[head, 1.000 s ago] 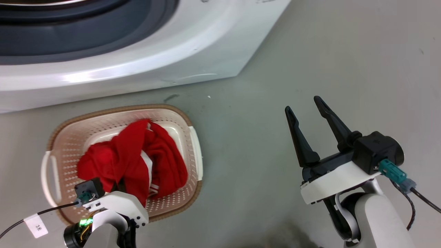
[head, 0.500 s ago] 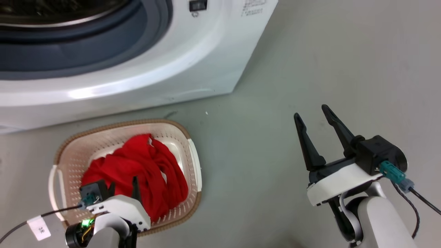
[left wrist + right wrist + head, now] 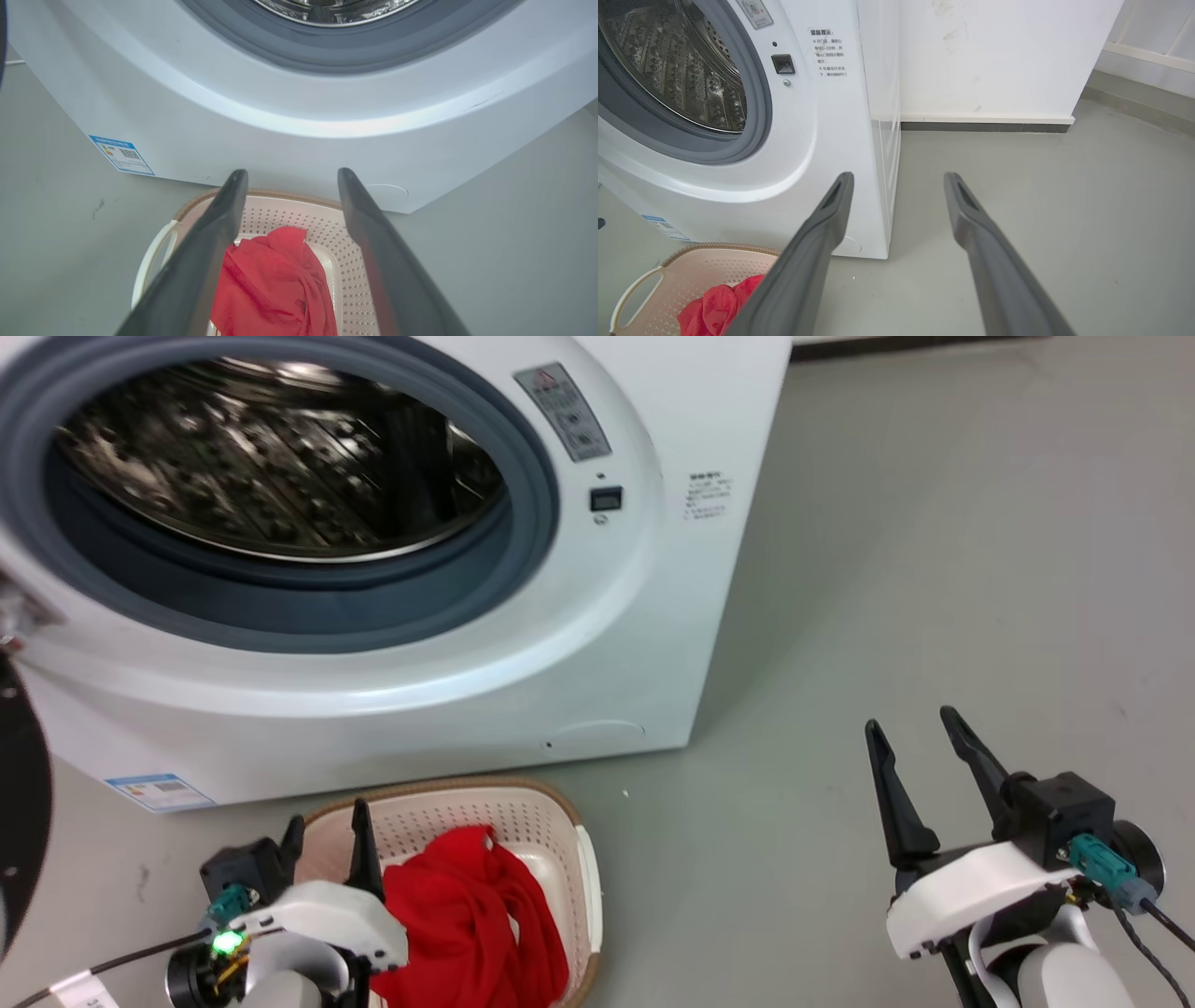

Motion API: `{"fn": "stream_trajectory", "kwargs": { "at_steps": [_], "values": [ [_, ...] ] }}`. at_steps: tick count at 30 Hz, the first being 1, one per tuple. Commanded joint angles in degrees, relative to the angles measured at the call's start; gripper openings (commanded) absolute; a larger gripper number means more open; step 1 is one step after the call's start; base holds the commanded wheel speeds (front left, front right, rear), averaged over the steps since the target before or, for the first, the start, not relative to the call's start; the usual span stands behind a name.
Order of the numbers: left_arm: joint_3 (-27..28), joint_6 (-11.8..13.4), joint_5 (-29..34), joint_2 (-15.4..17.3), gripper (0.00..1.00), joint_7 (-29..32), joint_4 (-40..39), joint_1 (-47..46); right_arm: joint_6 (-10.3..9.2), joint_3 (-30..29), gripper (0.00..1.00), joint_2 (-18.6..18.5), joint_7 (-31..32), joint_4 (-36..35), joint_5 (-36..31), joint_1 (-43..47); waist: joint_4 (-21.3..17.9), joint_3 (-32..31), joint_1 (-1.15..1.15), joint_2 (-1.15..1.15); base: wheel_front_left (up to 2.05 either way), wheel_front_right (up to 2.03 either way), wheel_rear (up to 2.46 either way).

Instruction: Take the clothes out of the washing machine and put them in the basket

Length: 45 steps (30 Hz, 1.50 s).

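The red jersey point(image 3: 467, 915) lies heaped in the basket point(image 3: 537, 800), which stands on the grey floor point(image 3: 934, 569) just in front of the washing machine point(image 3: 653, 616). The left claw point(image 3: 328, 814) hovers over the basket's near end, its fingers spread and gripping nothing. From its own wrist camera you look between the two dark prongs at a slant down on the red cloth. The right claw point(image 3: 910, 721) hangs well off to the side above bare floor, also spread and carrying nothing.

By my reading, the drop is done and this is the closing stretch. What shows of the drum point(image 3: 280, 457) is plain perforated steel with no cloth in sight, though its lowest part is hidden behind the gasket point(image 3: 280, 607). The next move calls for a look into that hidden bottom. If nothing is there, the arms can simply draw back.

As for the stuff itself, the jersey is thin, matte fabric bunched in soft folds, and I'd expect it to slip easily. The basket is cream plastic dotted with small holes, round-cornered, with a brown woven-look rim. The washer is smooth white with a thick grey rubber ring round its mouth.
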Motion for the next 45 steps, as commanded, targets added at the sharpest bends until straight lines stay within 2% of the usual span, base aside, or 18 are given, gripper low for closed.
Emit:
{"fn": "stream_trajectory", "kwargs": {
  "at_steps": [1,13,22,30,45],
  "values": [
    [-0.2,-0.2,0.3,-0.1,1.0,-0.2,-1.2,0.5,-0.05,-0.2,1.0,0.1,0.3,-0.4,-0.3,1.0,2.2,-3.0,0.01,0.0,0.0,0.0,0.0],
    [-5.7,0.9,6.3,0.4,1.0,-0.1,-24.0,6.3,-0.06,-2.2,1.0,0.1,2.3,-3.6,-0.9,6.3,5.0,-8.8,0.01,0.0,0.0,0.0,0.0],
    [-7.7,2.0,9.7,2.5,1.0,2.3,-34.3,13.8,-0.05,-3.2,1.0,0.1,3.4,-5.1,-1.3,10.0,6.3,-12.6,0.01,0.0,0.0,0.0,0.0],
    [-8.4,3.1,9.5,2.3,1.0,4.6,-37.7,18.8,-0.05,-2.8,1.0,0.1,3.7,-5.6,-0.8,11.3,7.0,-13.6,0.01,0.0,0.0,0.0,0.0],
    [-8.4,4.0,8.8,3.1,1.0,5.6,-37.1,18.6,-0.05,-1.9,1.0,0.1,3.7,-5.6,-0.6,10.7,6.7,-13.4,0.01,0.0,0.0,0.0,0.0]
  ]
}}
